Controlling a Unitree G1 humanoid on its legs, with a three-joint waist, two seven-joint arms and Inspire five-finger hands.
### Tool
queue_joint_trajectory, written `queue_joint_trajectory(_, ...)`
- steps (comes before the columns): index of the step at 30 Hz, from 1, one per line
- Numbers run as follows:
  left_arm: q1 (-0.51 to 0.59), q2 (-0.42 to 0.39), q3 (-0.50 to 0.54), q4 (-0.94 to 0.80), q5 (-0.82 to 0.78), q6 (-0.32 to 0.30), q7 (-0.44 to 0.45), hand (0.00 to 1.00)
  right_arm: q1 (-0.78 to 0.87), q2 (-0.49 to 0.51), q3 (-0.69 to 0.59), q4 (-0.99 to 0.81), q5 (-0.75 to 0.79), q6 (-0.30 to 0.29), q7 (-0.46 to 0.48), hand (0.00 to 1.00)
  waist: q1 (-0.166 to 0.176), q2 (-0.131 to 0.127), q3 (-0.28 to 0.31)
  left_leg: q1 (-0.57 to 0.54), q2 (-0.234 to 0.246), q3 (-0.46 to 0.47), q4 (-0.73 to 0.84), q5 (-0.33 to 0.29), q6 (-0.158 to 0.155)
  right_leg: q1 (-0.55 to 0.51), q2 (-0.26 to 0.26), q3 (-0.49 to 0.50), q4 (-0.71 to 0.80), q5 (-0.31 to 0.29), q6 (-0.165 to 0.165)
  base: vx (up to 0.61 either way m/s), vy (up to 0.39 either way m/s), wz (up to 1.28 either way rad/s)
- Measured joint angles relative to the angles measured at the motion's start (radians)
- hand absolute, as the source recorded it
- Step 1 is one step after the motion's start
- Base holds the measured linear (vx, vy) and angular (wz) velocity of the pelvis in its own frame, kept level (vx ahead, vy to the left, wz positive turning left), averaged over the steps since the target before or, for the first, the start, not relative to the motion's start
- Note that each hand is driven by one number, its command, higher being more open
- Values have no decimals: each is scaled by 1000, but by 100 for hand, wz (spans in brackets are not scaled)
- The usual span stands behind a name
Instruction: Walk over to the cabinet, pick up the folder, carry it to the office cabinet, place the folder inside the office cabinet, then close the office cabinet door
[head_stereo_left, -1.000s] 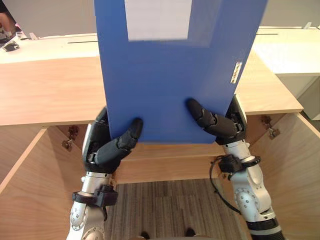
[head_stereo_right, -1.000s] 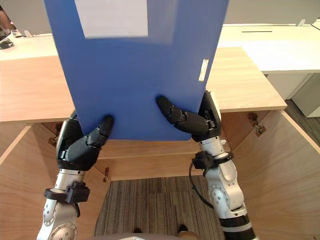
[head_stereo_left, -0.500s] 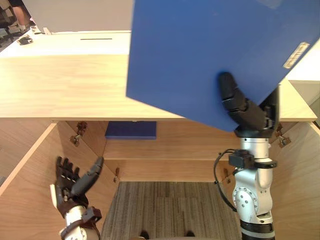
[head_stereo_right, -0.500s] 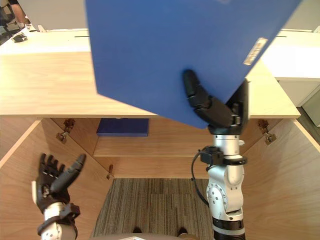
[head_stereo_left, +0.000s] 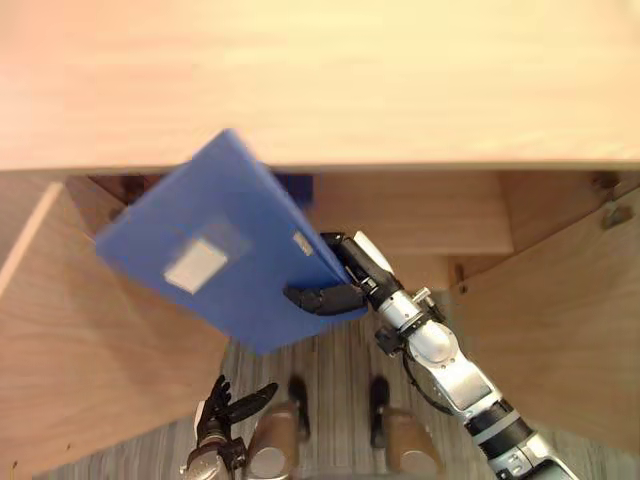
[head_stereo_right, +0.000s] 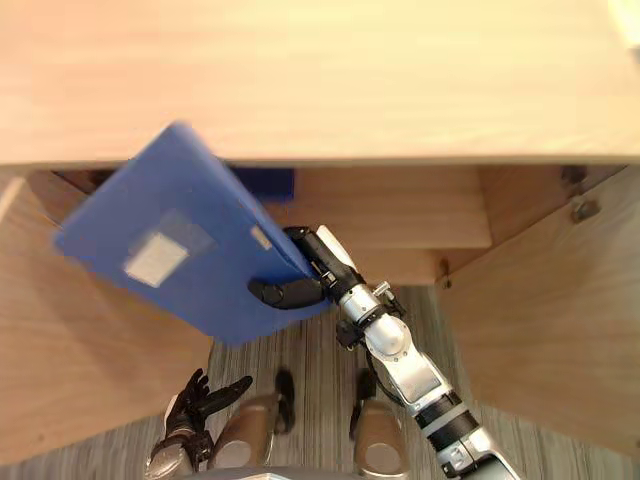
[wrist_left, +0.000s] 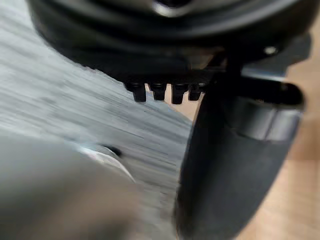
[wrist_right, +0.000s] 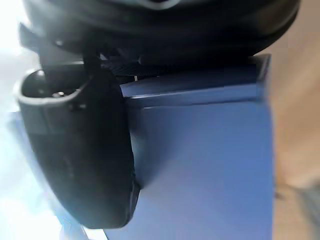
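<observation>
The blue folder with a pale label hangs tilted in front of the open wooden office cabinet, its far corner at the cabinet's top edge. My right hand is shut on the folder's lower right edge, thumb pressed on the blue face. Low down by the floor, my left hand hangs open with fingers spread, holding nothing. Another dark blue thing lies on the shelf inside the cabinet, behind the folder.
The cabinet's wooden top spans the upper view. Its two doors stand open, one on the left and one on the right. Grey striped carpet lies below.
The camera has tipped down. The folder has come down from above the cabinet top to the front of the opening, held by the right hand alone. The left hand has dropped lower.
</observation>
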Motion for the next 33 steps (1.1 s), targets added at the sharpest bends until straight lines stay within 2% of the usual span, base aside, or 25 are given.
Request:
queue_joint_trajectory(1, -14, 4, 0, 1, 0, 0, 4, 100, -10, 3, 0, 9, -8, 3, -4, 0, 1, 1, 15, -24, 2, 0, 22, -4, 2, -27, -1, 3, 25, -6, -1, -171, 20, -10)
queue_joint_trajectory(3, -83, 20, -29, 27, 0, -3, 10, 100, -78, 10, -3, 70, -15, 11, -24, 0, 2, 13, 28, -158, 8, 0, 105, -13, 7, -168, -8, 11, 117, -18, -5, -156, 21, -4)
queue_joint_trajectory(4, -90, 20, -32, 29, 0, -4, 10, 100, -87, 11, -5, 79, -15, 12, -26, 0, 2, 15, 29, -171, 9, -1, 115, -14, 8, -180, -8, 11, 125, -19, -5, -157, 24, -4)
queue_joint_trajectory(8, -162, 9, -42, -11, -20, -16, 8, 100, -169, 77, -101, 129, 43, 36, -66, 0, 12, 22, 46, -347, 33, -8, 277, -69, 6, -361, -9, 24, 291, -69, -8, -139, -2, -5)
queue_joint_trajectory(11, -195, -13, -35, -87, -42, -28, 10, 100, -243, 139, -214, 118, 241, 36, -135, 0, 23, 29, 56, -487, 45, -24, 398, -95, 11, -502, -14, 25, 422, -110, -13, -129, -20, 4)
queue_joint_trajectory(13, -208, -34, -34, -131, -47, -31, 10, 100, -307, 168, -286, 118, 364, 36, -188, 0, 32, 30, 63, -544, 48, -34, 442, -101, 9, -557, -16, 25, 472, -124, -17, -70, -39, 7)
queue_joint_trajectory(18, -210, -56, -17, -210, -72, -33, 25, 100, -469, 199, -463, 118, 580, 3, -323, 0, 62, 31, 73, -629, 60, -41, 499, -108, 4, -646, -15, 22, 544, -144, -28, -34, -92, 2)
queue_joint_trajectory(19, -210, -61, -16, -216, -81, -34, 52, 100, -531, 215, -538, 122, 666, -10, -408, 0, 64, 33, 75, -637, 66, -45, 508, -111, 0, -653, -14, 15, 555, -152, -31, -15, -117, 1)
queue_joint_trajectory(22, -210, -65, -16, -219, -81, -34, 72, 100, -577, 224, -583, 146, 720, -29, -448, 0, 63, 33, 75, -638, 68, -45, 508, -111, -1, -655, -14, 13, 555, -153, -31, -25, -75, 0)
queue_joint_trajectory(25, -210, -64, -16, -223, -98, -34, 78, 100, -690, 235, -593, 284, 778, -50, -466, 0, 60, 33, 75, -644, 70, -45, 507, -111, -1, -661, -14, 12, 553, -153, -31, -47, -48, -2)
queue_joint_trajectory(26, -210, -66, -16, -234, -140, -34, 81, 100, -757, 235, -595, 348, 875, -48, -469, 100, 61, 33, 75, -650, 71, -47, 507, -110, -2, -665, -14, 9, 553, -152, -31, -42, -46, 2)
queue_joint_trajectory(30, -218, -84, -17, -249, -189, -41, 93, 100, -885, 253, -633, 438, 1050, -51, -486, 100, 81, 33, 75, -657, 69, -56, 498, -105, -8, -669, -15, -3, 548, -152, -32, -9, -50, 5)
queue_joint_trajectory(33, -226, -91, -17, -250, -195, -46, 98, 100, -958, 247, -625, 514, 1090, -42, -481, 100, 86, 33, 75, -657, 67, -62, 483, -99, -13, -665, -18, -13, 537, -152, -32, -2, -47, 7)
